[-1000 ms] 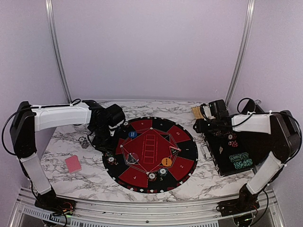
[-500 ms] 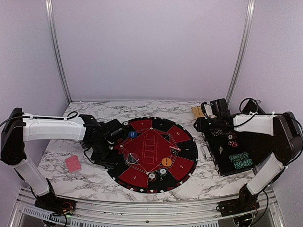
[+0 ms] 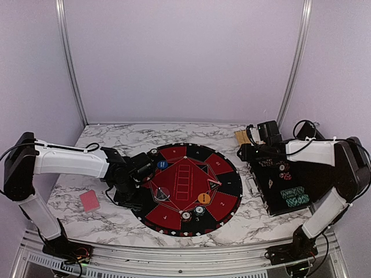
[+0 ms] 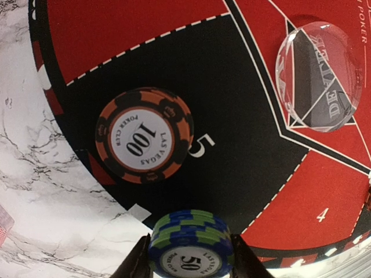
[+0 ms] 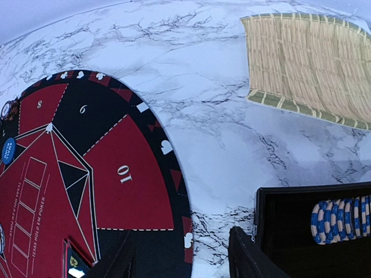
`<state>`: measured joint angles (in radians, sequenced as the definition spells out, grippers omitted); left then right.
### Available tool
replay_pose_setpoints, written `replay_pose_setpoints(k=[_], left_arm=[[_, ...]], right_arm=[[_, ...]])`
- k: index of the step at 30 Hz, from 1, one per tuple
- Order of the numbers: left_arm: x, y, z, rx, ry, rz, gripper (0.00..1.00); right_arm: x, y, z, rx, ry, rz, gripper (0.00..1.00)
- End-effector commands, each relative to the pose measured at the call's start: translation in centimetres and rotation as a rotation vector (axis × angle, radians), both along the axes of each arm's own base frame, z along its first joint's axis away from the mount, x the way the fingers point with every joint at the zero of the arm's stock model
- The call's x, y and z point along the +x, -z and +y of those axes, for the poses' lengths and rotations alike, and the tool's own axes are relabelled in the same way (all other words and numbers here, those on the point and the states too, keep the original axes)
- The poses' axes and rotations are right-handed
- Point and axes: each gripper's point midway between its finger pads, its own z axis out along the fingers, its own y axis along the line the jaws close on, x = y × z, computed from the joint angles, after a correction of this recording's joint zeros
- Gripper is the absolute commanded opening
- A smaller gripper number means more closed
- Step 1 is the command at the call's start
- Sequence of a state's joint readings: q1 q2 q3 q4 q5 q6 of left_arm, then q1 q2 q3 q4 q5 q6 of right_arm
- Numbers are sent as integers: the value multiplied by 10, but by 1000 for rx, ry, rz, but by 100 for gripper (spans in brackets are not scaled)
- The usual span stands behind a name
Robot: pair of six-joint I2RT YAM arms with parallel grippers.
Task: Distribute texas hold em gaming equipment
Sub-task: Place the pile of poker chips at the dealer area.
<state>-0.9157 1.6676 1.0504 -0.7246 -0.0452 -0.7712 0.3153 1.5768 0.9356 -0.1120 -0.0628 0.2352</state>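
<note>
Poker layout, mid-deal: my left fingers (image 4: 134, 263) are clamped on a blue-and-green chip stack (image 4: 191, 246), top chip marked 50. The stack sits at the bottom centre of the left wrist view, over the line where the round mat (image 4: 243, 133) meets the marble tabletop (image 4: 52, 191). Whether the stack touches the surface I cannot tell.

Just above it in that frame, an orange-and-black 100 chip (image 4: 144, 136) lies flat on the black segment numbered 5. A clear dealer button (image 4: 319, 75) rests on the mat at upper right.

From the overhead camera, my left arm reaches to the mat's left rim, left of centre. A pink-backed card (image 3: 90, 200) lies alone on the marble at lower left, well apart from the mat. A blue button (image 3: 162, 164) and an orange button (image 3: 203, 198) sit on the mat. Two small chip stacks (image 3: 186, 215) stand side by side near its lower rim.

My right fingers (image 5: 246, 255) stand apart with nothing between them at the bottom of the right wrist view, over the strip of marble between the mat and the black case (image 5: 278, 231). A row of blue-and-white chips (image 5: 342, 217) lies inside the case at lower right. A woven mat (image 5: 307, 63) lies at upper right.
</note>
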Motion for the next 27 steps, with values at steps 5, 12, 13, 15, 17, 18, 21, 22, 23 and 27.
replay_pose_setpoints(k=[5,12,13,15,17,18,21,22,23,27], left_arm=[[1,10,-4,13,5,13,41],[2,13,-4,24,6,16,48],[1,13,-4,24,8,16,50],[1,12,-5,19,10,18,56],[2,10,-5,14,14,15,60],[2,8,-6,9,17,14,61],[2,0,-7,-4,21,4,62],[3,-5,-8,-9,22,-3,62],[4,-10,-8,-15,24,-8,62],[7,-33,-8,-33,31,-40,63]], right_arm=[[4,-11,-1,21,8,-34,53],[4,-12,0,24,4,-34,53],[4,-12,-1,25,5,-35,52],[4,-13,0,25,5,-36,53],[4,-13,-1,25,5,-36,53],[4,-13,-1,25,5,-36,53],[4,-12,-1,24,5,-34,53],[4,-12,0,25,4,-33,53],[4,-12,0,25,4,-33,53],[4,-11,0,23,3,-32,53]])
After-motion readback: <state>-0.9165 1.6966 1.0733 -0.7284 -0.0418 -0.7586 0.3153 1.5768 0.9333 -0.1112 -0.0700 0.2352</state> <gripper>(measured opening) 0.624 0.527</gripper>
